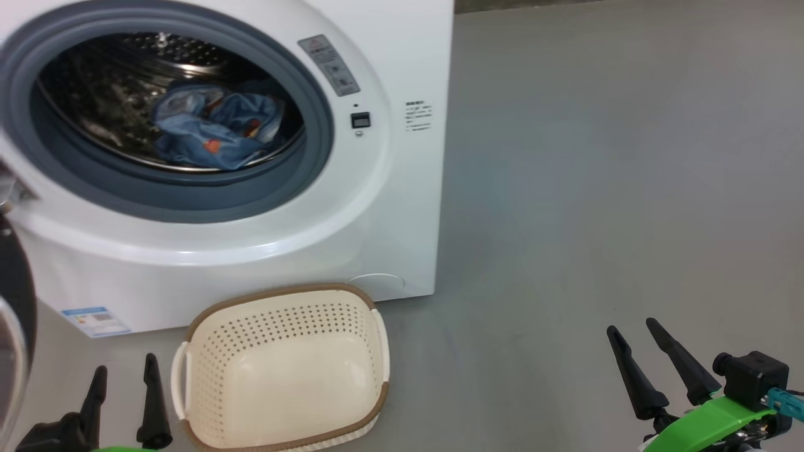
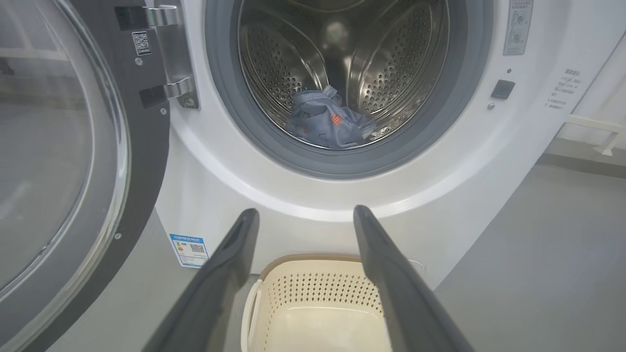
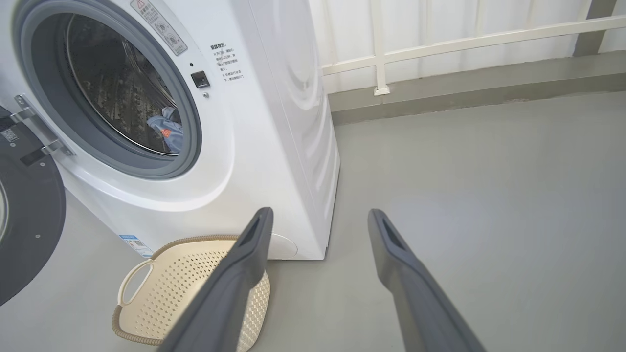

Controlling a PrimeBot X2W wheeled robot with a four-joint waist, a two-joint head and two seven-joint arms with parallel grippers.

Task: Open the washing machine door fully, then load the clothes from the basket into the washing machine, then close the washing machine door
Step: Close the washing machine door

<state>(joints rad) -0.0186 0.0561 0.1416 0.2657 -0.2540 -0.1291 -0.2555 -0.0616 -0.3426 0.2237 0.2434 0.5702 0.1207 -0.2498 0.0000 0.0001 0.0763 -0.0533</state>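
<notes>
Washing machine [image 1: 389, 207]: stands on the grey floor [image 1: 597, 188], with its front facing the robot.

Door [image 2: 63, 156]: swung wide open to the left and hanging from the metal hinge [image 2: 171, 54] on the left side of the opening. The inner face of its black rim and the clear glass bowl are turned outward.

Clothes [image 1: 213, 129]: a crumpled light-blue bundle with small orange-red marks. It lies inside the steel perforated drum [image 2: 391, 63], low and toward the near edge, just behind the grey-blue gasket [image 1: 188, 201]. How many garments are in the bundle cannot be told.

Basket [image 1: 282, 323]: upright on the floor just in front of the machine's lower front panel, near the panel's middle. Its bare cream bottom is in full sight. A blue sticker [image 1: 94, 321] sits on the panel to the left of the basket.

Left end effector [image 1: 125, 365]: released, with fingers spread apart and nothing between them. It is low and near, just left of the basket. In the left wrist view its fingers point up toward the machine opening, with the basket's far rim between them.

Right end effector [image 1: 633, 326]: released, with fingers apart and gripping nothing. It is over bare floor, well apart from the basket and to the right of the machine.
</notes>
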